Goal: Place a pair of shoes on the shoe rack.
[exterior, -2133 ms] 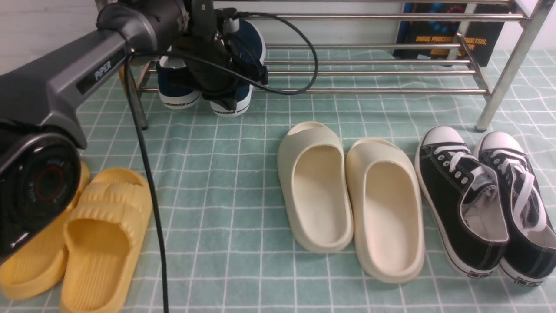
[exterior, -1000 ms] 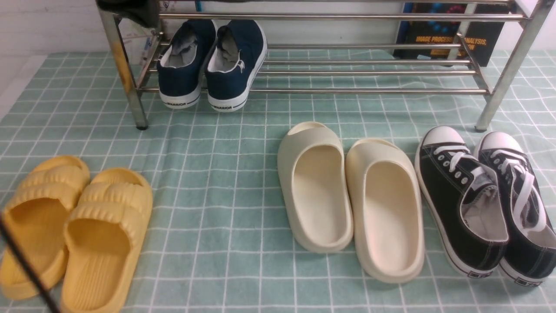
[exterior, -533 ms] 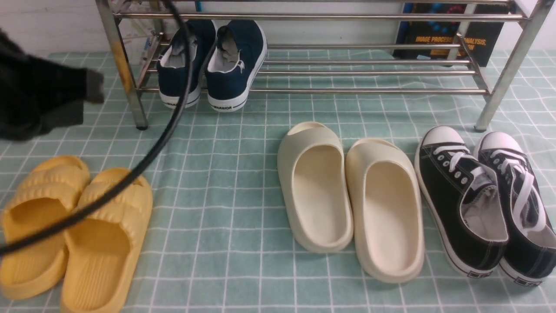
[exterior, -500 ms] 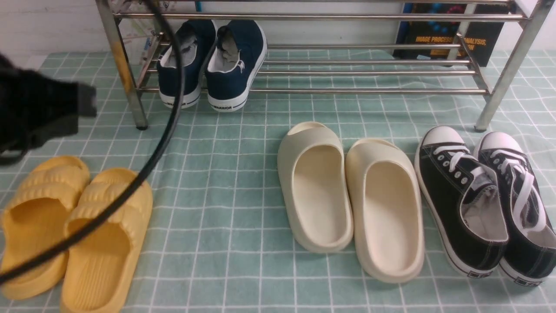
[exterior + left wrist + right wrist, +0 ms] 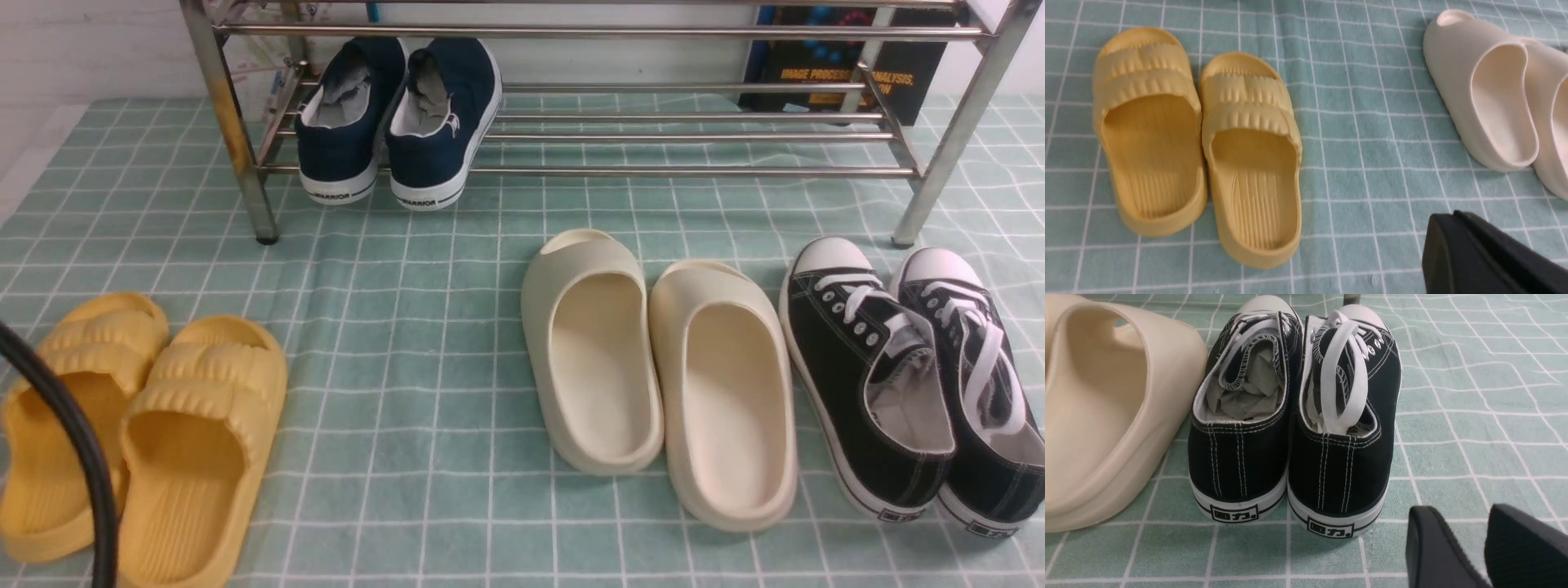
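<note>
The pair of shoes (image 5: 400, 122), two navy slip-ons with white soles, stands side by side on the left end of the shoe rack's (image 5: 694, 171) lowest tier, heels toward me. Nothing touches them. Neither gripper shows in the front view. In the left wrist view my left gripper (image 5: 1452, 215) is shut and empty, hovering over the checked cloth between the yellow slides (image 5: 1200, 143) and a cream slide (image 5: 1490, 94). My right gripper (image 5: 1466, 516) is open with nothing between its fingers, just behind the heels of the black sneakers (image 5: 1290, 437).
On the green checked cloth in front of the rack lie yellow slides (image 5: 139, 433), cream slides (image 5: 653, 367) and black lace-up sneakers (image 5: 906, 376). A black cable (image 5: 73, 433) arcs over the yellow slides. A dark book (image 5: 841, 73) leans behind the rack.
My left arm has drawn back from the rack, swung left and left the front view; only its cable still shows. The navy shoes stay on the rack.
</note>
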Robot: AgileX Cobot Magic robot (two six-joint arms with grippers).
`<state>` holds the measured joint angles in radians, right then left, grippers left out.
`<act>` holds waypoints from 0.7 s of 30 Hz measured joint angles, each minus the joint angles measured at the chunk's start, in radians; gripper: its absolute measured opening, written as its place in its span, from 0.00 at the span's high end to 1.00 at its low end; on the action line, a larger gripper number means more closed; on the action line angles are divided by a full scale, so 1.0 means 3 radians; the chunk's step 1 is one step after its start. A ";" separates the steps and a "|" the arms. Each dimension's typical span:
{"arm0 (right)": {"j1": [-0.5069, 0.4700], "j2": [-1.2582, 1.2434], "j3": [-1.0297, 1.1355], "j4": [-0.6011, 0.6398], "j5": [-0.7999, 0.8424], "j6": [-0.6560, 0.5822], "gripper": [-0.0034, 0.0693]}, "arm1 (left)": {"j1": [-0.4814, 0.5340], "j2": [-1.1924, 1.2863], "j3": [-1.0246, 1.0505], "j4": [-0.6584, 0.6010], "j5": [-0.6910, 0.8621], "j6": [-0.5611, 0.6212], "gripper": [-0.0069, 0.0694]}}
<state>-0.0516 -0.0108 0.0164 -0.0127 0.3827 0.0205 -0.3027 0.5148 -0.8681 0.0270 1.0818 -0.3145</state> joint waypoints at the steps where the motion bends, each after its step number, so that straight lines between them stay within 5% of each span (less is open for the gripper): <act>1: 0.0000 0.0000 0.0000 0.0000 0.0000 0.0000 0.62 | 0.0000 -0.0010 0.0000 0.0000 0.0102 0.0000 0.93; 11: 0.0000 0.0000 0.0000 0.0000 0.0000 0.0011 0.62 | 0.0000 -0.0018 0.0063 0.0165 0.0297 0.0000 0.93; 16: 0.0000 0.0000 0.0000 0.0000 0.0000 0.0011 0.62 | 0.0172 -0.0370 0.0680 0.0222 -0.0425 0.0000 0.93; 21: 0.0000 0.0000 0.0000 -0.0003 0.0000 0.0014 0.62 | 0.0585 -0.1063 0.1618 0.0080 -0.1710 0.0067 0.93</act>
<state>-0.0516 -0.0108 0.0164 -0.0135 0.3827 0.0246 -0.1272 0.1959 -0.3826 0.0510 0.5687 -0.2944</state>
